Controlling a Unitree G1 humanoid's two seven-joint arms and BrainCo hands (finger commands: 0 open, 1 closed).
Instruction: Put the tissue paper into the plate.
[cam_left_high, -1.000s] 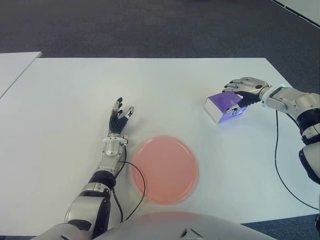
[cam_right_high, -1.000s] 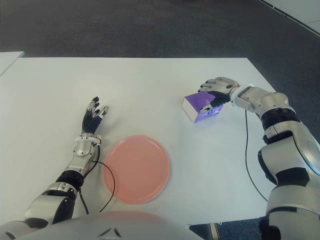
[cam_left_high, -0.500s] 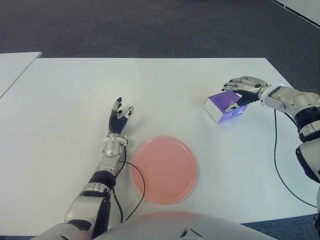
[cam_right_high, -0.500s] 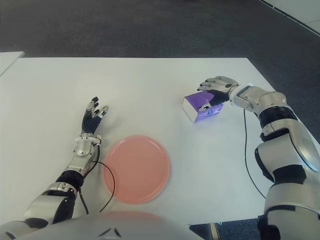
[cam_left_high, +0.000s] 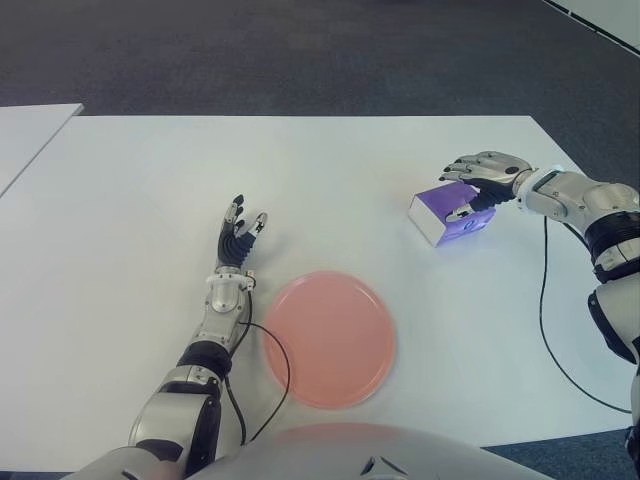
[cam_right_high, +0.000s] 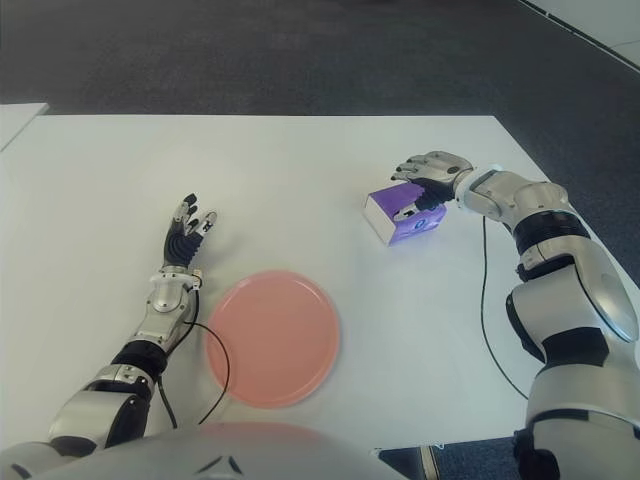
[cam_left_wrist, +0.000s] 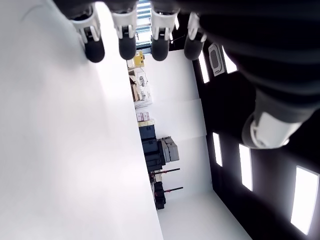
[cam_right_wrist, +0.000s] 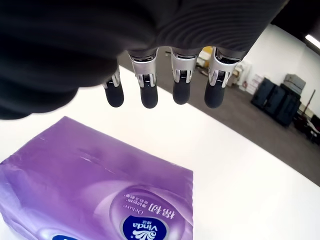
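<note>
**Operator:** Where is the tissue paper, and does either of my hands have it?

**Observer:** Your purple tissue pack (cam_left_high: 449, 214) lies on the white table (cam_left_high: 330, 180), just under and toward the palm side of your right hand (cam_left_high: 484, 172). That hand hovers over the pack's far edge, fingers (cam_right_wrist: 148, 90) curved downward. In your right wrist view the four fingertips hang above the purple wrapper with white table showing between them and the pack, so you are not gripping it. Your thumb shows dark against the pack's side in the eye views, but I cannot tell whether it touches. Call the hand loosely spread and empty.

**Operator:** And the plate?

**Observer:** The pink plate (cam_left_high: 330, 338) sits well apart from your right hand, toward your body and over to your left. It lies flat and holds nothing. The pack is clear of it, with bare table between the two.

**Operator:** What is my left hand doing?

**Observer:** Your left hand (cam_left_high: 238, 238) shows beside the plate, on its left and slightly beyond it, fingers extended and spread, pointing away from you. It holds nothing. A black cable (cam_left_high: 272, 378) loops from your left forearm along the plate's near left rim.
</note>
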